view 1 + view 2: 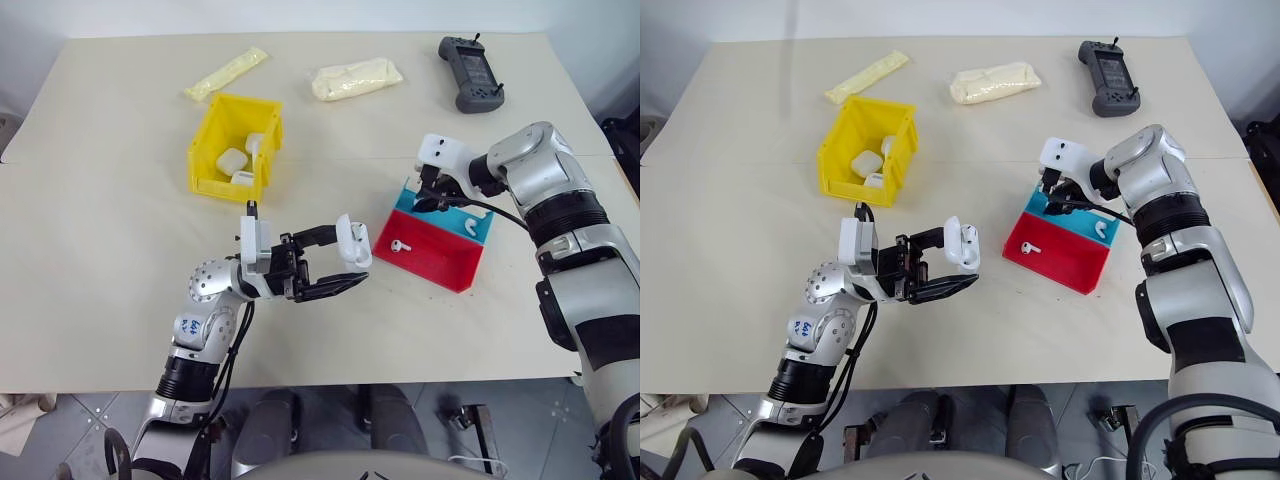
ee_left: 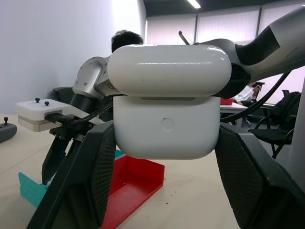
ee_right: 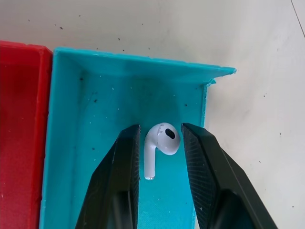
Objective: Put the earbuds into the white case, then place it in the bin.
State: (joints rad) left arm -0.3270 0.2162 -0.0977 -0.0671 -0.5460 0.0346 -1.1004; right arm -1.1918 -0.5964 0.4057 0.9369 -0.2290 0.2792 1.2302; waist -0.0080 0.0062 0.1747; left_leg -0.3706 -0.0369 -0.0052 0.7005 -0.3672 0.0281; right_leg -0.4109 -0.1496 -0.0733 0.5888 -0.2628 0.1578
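On the table [image 1: 100, 250] we saw our right gripper [image 3: 159, 143] spread around an earbud [image 3: 159, 145], stem lying along its fingers, while our left gripper [image 1: 335, 262] clenched the case [image 1: 354, 240].

Left fingers [image 1: 335, 285] clamped, right fingers [image 3: 195, 162] parted

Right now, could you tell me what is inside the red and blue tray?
One earbud lies in the tray's red half. Another earbud lies in the blue half, between the right gripper's fingers. The arm covers part of the blue half.
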